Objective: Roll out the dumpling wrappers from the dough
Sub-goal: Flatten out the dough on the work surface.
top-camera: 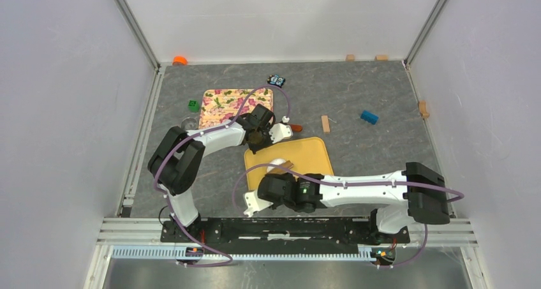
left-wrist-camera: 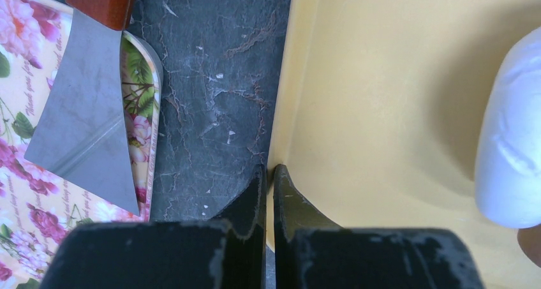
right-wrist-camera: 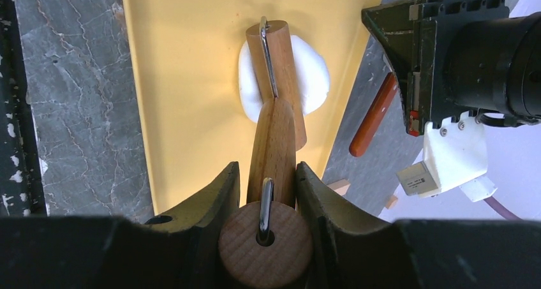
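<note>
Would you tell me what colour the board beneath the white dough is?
Plain yellow flat board; right wrist view shows it best.

Left gripper [left-wrist-camera: 268, 180], jaws pressed together, tips at the left edge of the yellow board [left-wrist-camera: 383, 110] where it meets the dark marbled table [left-wrist-camera: 210, 78]; white dough [left-wrist-camera: 513, 142] on that board, cut off at far right; at left, a metal scraper [left-wrist-camera: 83, 129] with a reddish handle, blade lying on the floral board [left-wrist-camera: 19, 193].

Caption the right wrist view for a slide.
Right gripper holds a wooden roller across a thick lump of white dough on the yellow board.
</note>
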Controlling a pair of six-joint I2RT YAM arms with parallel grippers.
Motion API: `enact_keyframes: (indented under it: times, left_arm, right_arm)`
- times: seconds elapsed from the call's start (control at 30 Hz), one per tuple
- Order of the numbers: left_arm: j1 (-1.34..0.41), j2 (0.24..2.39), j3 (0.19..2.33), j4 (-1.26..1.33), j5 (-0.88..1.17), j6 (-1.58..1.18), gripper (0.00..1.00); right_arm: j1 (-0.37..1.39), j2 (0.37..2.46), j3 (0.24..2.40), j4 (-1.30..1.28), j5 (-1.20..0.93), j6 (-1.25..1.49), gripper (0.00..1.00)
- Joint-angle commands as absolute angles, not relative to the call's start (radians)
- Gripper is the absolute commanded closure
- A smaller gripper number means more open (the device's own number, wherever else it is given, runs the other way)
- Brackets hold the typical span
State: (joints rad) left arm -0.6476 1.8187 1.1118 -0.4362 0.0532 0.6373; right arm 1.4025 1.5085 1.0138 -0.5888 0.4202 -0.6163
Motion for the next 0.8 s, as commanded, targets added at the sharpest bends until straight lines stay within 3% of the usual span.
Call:
enact_keyframes:
  times: [0.0,0.23,0.53,0.77]
  left_arm:
    - [-0.647,1.944,1.049,-0.437,0.035,0.659,0.98]
    - [-0.647,1.943,1.051,-0.439,0.035,0.658,0.98]
    - [-0.647,1.945,1.051,-0.438,0.033,0.657,0.98]
    - [-0.647,1.943,1.051,-0.439,0.034,0.658,0.98]
  right_arm:
    - [1.401,1.533,0.926,-0.794,0.207,-0.530,1.00]
    - [1.410,1.410,0.853,-0.842,0.228,-0.469,1.00]
    - [1.358,1.601,0.954,-0.735,0.184,-0.626,1.00]
    - [1.357,1.487,0.914,-0.800,0.205,-0.540,1.00]
